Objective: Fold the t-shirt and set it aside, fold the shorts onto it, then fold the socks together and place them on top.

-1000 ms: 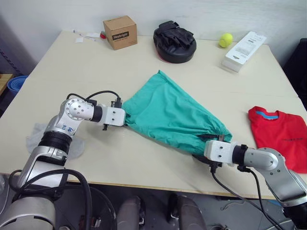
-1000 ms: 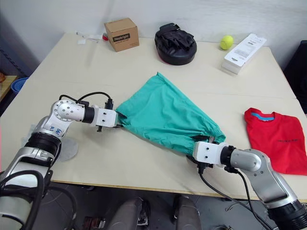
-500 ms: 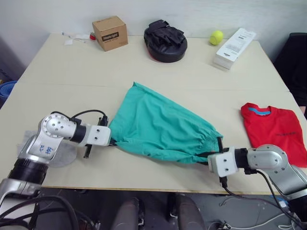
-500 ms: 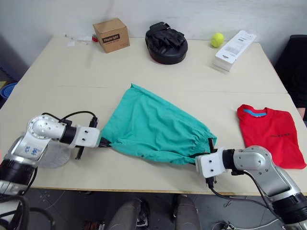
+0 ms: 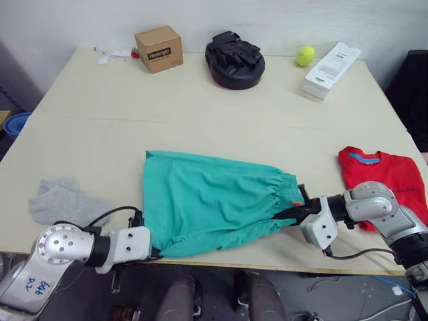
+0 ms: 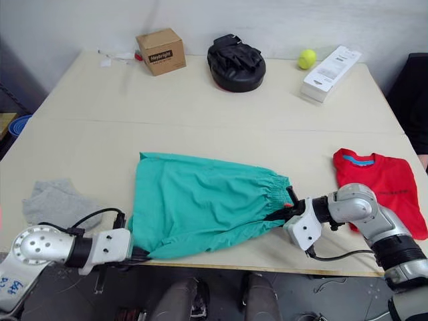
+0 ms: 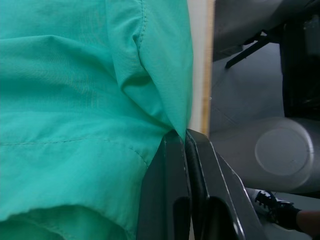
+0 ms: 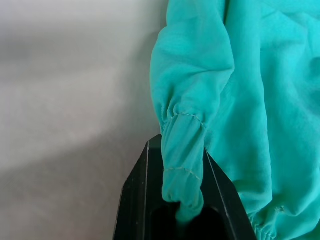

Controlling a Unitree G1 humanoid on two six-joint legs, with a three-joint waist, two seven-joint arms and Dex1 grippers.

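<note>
left tool [image 7: 185,137] pinching shorts [image 5: 214,207] hem at table [image 5: 200,114] edge, right tool [image 8: 182,160] clamped on waistband

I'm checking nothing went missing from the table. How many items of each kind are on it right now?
Clothing: 3: shorts, t-shirt, socks
Boxes: 2: cardboard box, white box
Balls: 1: tennis ball
Pads: 1: black padded mitt
Total: 7, leaving out the small bits beside the cardboard box, too small to identify.
</note>
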